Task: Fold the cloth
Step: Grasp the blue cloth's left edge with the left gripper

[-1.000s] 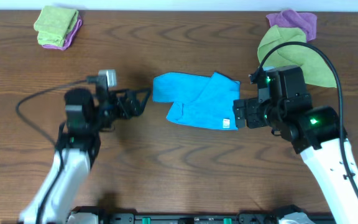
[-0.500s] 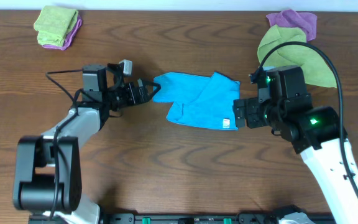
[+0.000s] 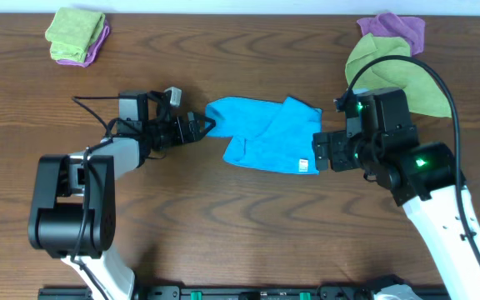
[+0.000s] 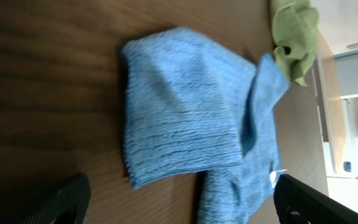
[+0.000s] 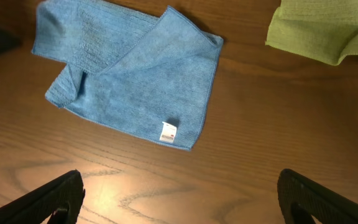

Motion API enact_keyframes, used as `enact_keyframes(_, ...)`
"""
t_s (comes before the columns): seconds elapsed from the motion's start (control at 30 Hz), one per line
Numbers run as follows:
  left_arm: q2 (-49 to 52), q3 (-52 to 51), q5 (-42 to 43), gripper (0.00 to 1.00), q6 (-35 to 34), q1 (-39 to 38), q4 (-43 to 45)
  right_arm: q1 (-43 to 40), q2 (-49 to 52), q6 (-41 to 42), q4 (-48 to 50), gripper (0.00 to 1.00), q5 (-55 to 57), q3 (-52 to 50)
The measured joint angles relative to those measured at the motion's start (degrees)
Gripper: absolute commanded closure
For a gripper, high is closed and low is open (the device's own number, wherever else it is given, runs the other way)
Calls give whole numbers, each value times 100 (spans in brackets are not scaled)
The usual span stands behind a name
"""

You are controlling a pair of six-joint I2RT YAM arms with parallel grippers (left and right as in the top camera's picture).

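The bright blue cloth [image 3: 265,133] lies crumpled and partly folded over itself at the table's middle, its small white tag [image 3: 303,165] at the near right edge. My left gripper [image 3: 200,127] is open, turned on its side, and sits at the cloth's left edge. In the left wrist view the cloth [image 4: 185,118] fills the space ahead of the open left gripper [image 4: 182,208]. My right gripper [image 3: 315,152] is open, held high above the table. The right wrist view shows the cloth [image 5: 129,74] and tag [image 5: 168,132] beyond the open right gripper [image 5: 179,199], with bare wood between the fingers.
A lime-green cloth [image 3: 394,79] and a purple cloth [image 3: 394,29] lie at the back right, close behind my right arm. Another lime-green cloth on a purple one [image 3: 75,35] sits at the back left. The table's far edge runs just behind them.
My left arm has swung away from the near left and reached right, bringing its open gripper to the cloth's left edge. The right arm and cloth have not moved.
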Motion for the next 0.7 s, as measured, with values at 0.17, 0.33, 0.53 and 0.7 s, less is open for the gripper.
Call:
enact_keyframes(0.17,166,83,140,5,31,0,74,0,0,63,-2,1,0,0)
enact_keyframes(0.33,293,164,354,5,61,-7,94,0,0,109,0,1,0,0)
enact_keyframes(0.53,352,236,492,5,142,-175,-39,0,0,177,-2,1,0,0)
enact_keyframes(0.7,356,260,560,1,149,-326,-197,0,0,201,-2,1,0,0)
